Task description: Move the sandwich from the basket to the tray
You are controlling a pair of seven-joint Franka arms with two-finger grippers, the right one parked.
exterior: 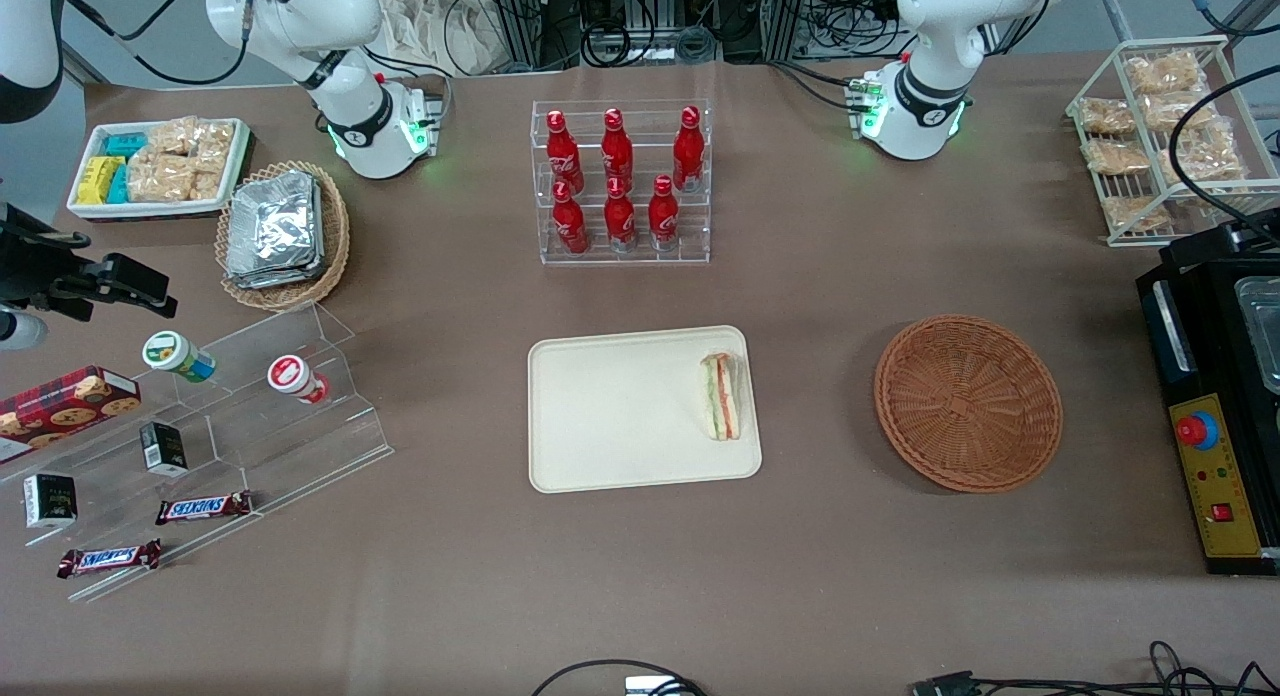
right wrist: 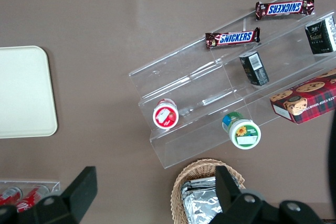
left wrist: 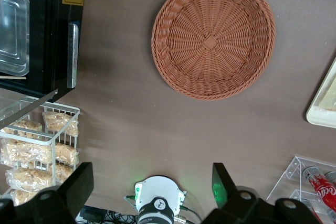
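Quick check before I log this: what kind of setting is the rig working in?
Likely a lab bench dressed as a mock snack shop: red soda bottles on a clear riser, Snickers bars on acrylic steps, cables along the table. The sandwich lies on the tray; the basket is empty, the claw open above.

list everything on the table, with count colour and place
sandwich: 1, pale with green and red layers, on the tray's edge nearest the basket
tray: 1, cream, mid-table
basket: 1, reddish-brown, empty, beside the tray
cola bottles: 6, red, in a clear rack
foil packets: silver stack, in a tan basket
Snickers bars: 2, on the clear stepped stand
gripper: 1, black, jaws open, high above the table near the basket
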